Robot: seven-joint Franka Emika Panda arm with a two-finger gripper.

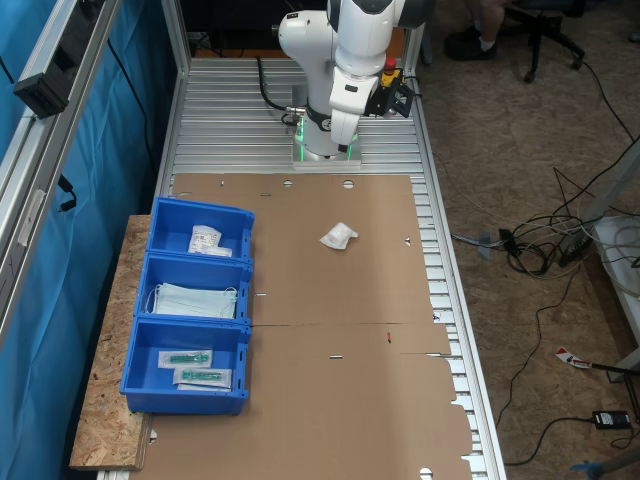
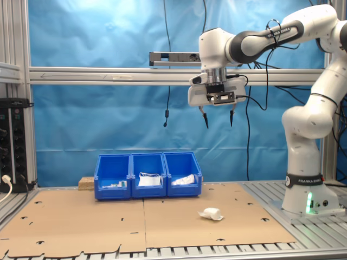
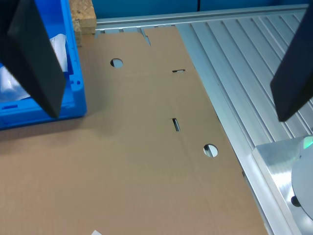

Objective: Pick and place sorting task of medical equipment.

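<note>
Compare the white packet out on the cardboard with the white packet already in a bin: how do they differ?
The loose packet lies alone on bare cardboard; the binned packet sits inside the end bin nearest the robot base. The loose packet looks crumpled and puffed up; the binned packet lies flatter. The loose packet looks plain white; the binned packet shows dark markings. Both are small, white and soft-looking, and neither is touched by the gripper, whose fingers hang open high above.

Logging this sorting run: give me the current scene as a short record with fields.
pincer: open, empty, raised high above the cardboard
white packet: loose on the cardboard sheet, apart from the bins
blue bins: three in a row at the cardboard's edge
bin contents: white packets nearest the arm's base, face masks in the middle, clear packs with green parts farthest
</note>
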